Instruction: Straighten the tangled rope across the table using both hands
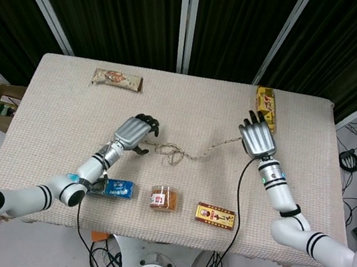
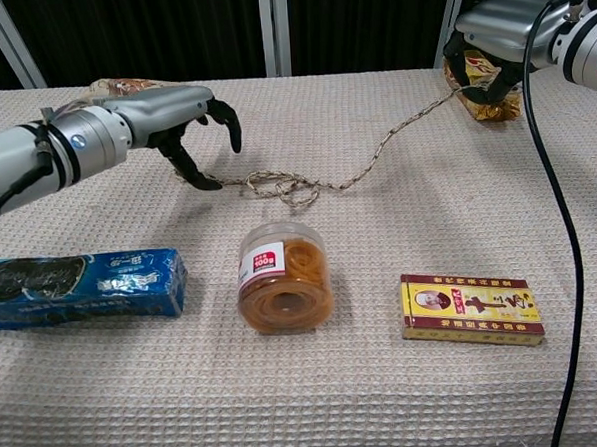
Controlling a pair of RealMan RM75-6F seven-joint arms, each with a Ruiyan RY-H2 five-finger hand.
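Note:
The tan rope (image 1: 192,153) lies mid-table with a small knot (image 1: 174,154) left in it. In the chest view the rope (image 2: 375,159) runs in a slack curve from the knot (image 2: 292,189) up to my right hand (image 2: 503,22). That right hand (image 1: 257,138) grips the rope's right end, raised above the table near the back right. My left hand (image 1: 135,132) hovers over the rope's left end. In the chest view the left hand (image 2: 168,112) has its fingers curved and apart, thumb tip down by the rope end, holding nothing.
A blue cookie pack (image 2: 82,287), a jar (image 2: 284,279) and a red-yellow box (image 2: 470,308) sit in a row along the front. A snack bar (image 1: 117,80) lies back left. A yellow packet (image 1: 265,106) lies back right, just behind my right hand.

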